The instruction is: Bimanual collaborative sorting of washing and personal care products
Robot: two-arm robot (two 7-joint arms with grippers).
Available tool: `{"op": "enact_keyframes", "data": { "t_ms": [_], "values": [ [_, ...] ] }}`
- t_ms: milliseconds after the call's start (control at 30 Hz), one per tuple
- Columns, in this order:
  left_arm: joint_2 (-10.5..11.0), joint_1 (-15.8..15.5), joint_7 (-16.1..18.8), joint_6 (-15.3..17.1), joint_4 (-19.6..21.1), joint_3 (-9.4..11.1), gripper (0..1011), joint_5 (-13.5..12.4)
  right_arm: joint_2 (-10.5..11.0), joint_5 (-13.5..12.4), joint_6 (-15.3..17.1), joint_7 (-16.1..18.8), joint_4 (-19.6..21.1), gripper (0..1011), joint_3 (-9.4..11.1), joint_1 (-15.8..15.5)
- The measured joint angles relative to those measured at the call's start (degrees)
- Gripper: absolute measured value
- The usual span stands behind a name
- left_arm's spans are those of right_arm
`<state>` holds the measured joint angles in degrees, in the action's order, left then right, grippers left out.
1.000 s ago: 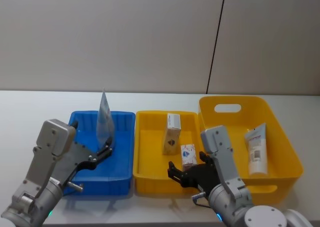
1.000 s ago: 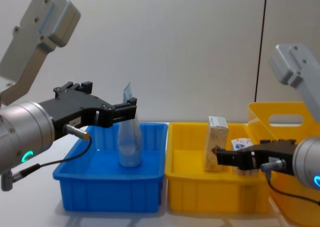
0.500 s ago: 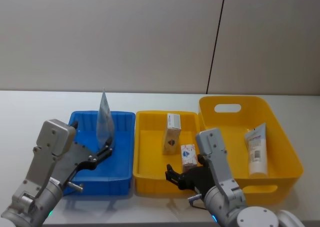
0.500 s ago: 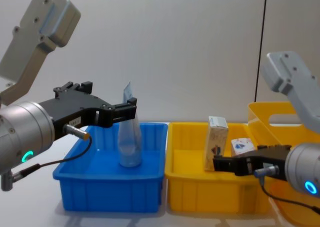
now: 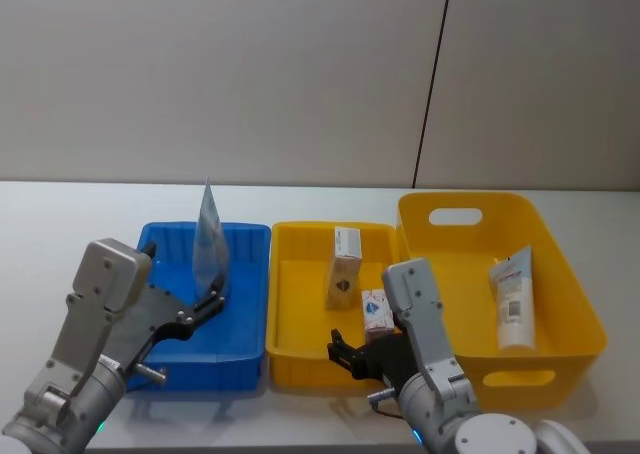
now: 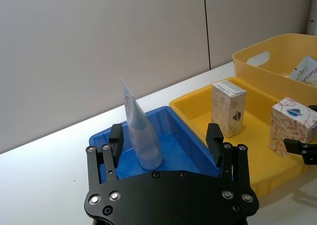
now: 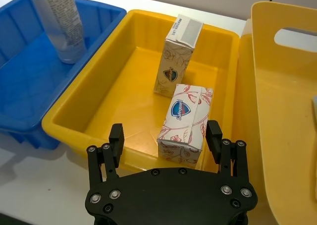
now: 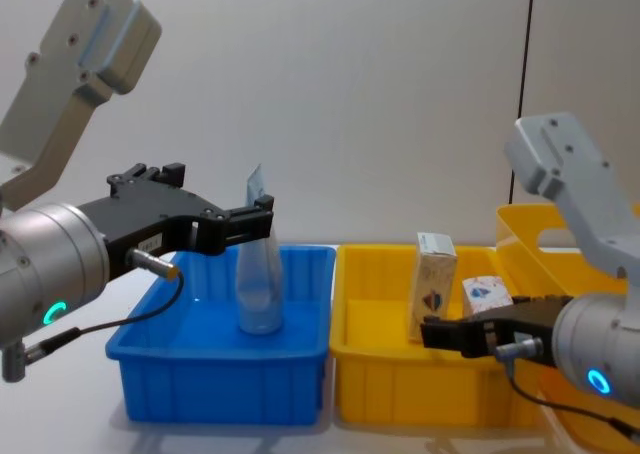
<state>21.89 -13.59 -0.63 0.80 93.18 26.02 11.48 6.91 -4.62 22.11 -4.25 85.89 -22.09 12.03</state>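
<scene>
In the head view my right gripper (image 5: 347,351) has sunk slightly and moved a little to my left since a second ago, and now hangs over the near rim of the middle yellow tray (image 5: 300,366); my left gripper (image 5: 205,304) has not moved and stays over the blue bin (image 5: 250,309), just beside the upright pale pouch (image 5: 209,239). The tall cream carton (image 5: 343,266) stands in the middle tray with the small patterned box (image 5: 376,310) just in front of it, and a white tube (image 5: 515,300) lies in the large yellow basket (image 5: 560,274) at my right. The three containers sit side by side on the white bench (image 5: 60,224), walls touching, with open bench to my left. In the left wrist view that gripper's fingers (image 6: 116,140) stand wide apart with nothing between them, and the pouch stands between and beyond them. In the right wrist view the fingers (image 7: 116,138) are also wide and empty, with the patterned box just ahead, tilted against nothing I can tell, and the carton behind it. In the chest view the right gripper sits lower, level with the tray wall, near the box.
</scene>
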Motion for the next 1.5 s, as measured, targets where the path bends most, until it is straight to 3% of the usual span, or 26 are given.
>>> {"op": "enact_keyframes", "data": {
  "t_ms": [700,867,1200,1267,1500],
  "values": [
    [0.0,0.0,0.0,0.0,0.0,0.0,1001,0.0,-3.2,3.4,-1.9,-4.0,-4.1,1003,-0.6,1.8],
    [0.0,0.0,0.0,0.0,0.0,0.0,1001,0.0,-3.4,3.6,-2.1,-4.3,-4.5,927,-0.7,2.0],
    [0.0,0.0,0.0,0.0,0.0,0.0,1001,0.0,-3.7,3.9,-2.3,-4.7,-4.9,627,-0.8,2.1],
    [0.0,0.0,0.0,0.0,0.0,0.0,1001,0.0,-3.8,4.0,-2.3,-4.7,-4.9,528,-0.8,2.2],
    [0.0,0.0,0.0,0.0,0.0,0.0,1001,0.0,-3.9,4.1,-2.4,-4.8,-5.0,362,-0.8,2.2]
  ]
}}
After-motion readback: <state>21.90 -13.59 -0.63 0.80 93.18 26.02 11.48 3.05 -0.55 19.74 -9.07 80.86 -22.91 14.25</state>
